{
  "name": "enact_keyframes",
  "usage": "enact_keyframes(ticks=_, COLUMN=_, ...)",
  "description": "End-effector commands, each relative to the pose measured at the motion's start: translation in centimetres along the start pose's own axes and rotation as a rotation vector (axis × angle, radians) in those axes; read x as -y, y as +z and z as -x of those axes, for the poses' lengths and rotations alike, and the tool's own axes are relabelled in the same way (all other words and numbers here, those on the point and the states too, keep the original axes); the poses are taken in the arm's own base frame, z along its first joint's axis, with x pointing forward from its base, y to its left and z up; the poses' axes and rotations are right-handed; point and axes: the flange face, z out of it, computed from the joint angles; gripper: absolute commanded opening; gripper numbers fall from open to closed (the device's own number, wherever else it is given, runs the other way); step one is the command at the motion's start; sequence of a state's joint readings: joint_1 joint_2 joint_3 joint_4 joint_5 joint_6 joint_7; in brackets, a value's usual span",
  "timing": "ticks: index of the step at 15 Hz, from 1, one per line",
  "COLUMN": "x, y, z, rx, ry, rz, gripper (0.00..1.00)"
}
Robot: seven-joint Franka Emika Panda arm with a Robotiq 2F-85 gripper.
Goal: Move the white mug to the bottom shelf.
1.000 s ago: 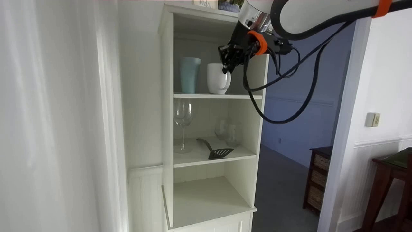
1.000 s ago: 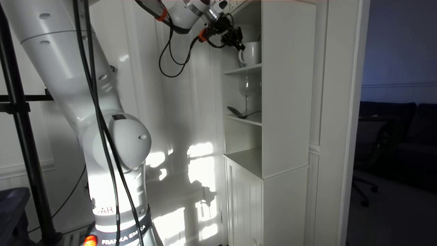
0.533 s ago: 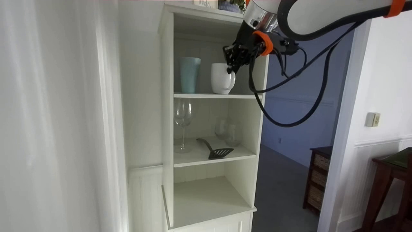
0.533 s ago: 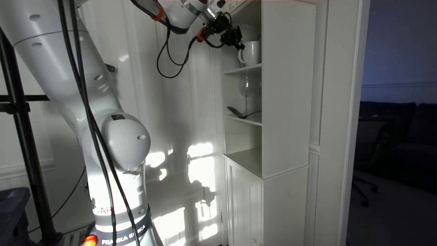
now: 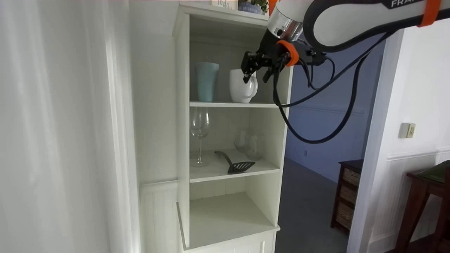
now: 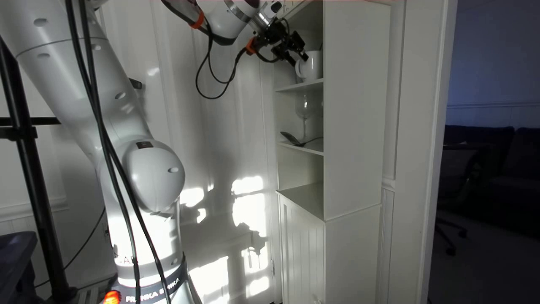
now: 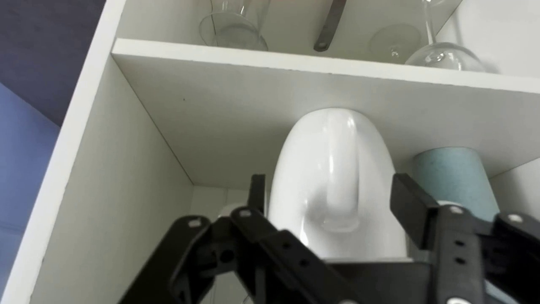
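Near the front edge of the upper shelf [image 5: 214, 104] the mug [image 5: 237, 89] stands upright, handle [image 7: 344, 169] facing the gripper [image 7: 331, 192], whose fingers [image 7: 412, 207] are spread, holding nothing. I judge it glazed ceramic: stiff, slick, chippable, fairly light; best pinched squarely across both sides.

Home interior, indicated in an exterior view by a wine glass [image 5: 200, 127] at centre and a basket-drawer chest [image 5: 348, 194] at lower right.
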State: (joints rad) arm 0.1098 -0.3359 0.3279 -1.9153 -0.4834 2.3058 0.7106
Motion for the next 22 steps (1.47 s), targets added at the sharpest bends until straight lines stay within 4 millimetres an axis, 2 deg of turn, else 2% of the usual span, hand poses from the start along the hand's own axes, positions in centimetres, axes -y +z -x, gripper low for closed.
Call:
enact_keyframes(ticks=1, x=-0.5, y=-0.2, z=0.0, rx=-0.017, ry=0.006, rz=-0.023, gripper=1.0)
enact_keyframes(ticks=10, x=-0.9, y=1.1, z=-0.6, rx=-0.021, ry=0.017, rz=-0.055, gripper=1.0)
enact_keyframes(ticks=11, x=-0.9, y=1.2, z=-0.6, rx=-0.02, ry=0.017, rz=-0.057, gripper=0.94)
enact_keyframes(ticks=12, x=-0.8, y=1.3, z=-0.6, rx=-0.018, ry=0.015, rz=-0.059, gripper=0.74)
enact_keyframes(ticks=22, x=-0.4, y=1.1, z=-0.7, rx=-0.014, ry=-0.007, rz=-0.065, gripper=0.03)
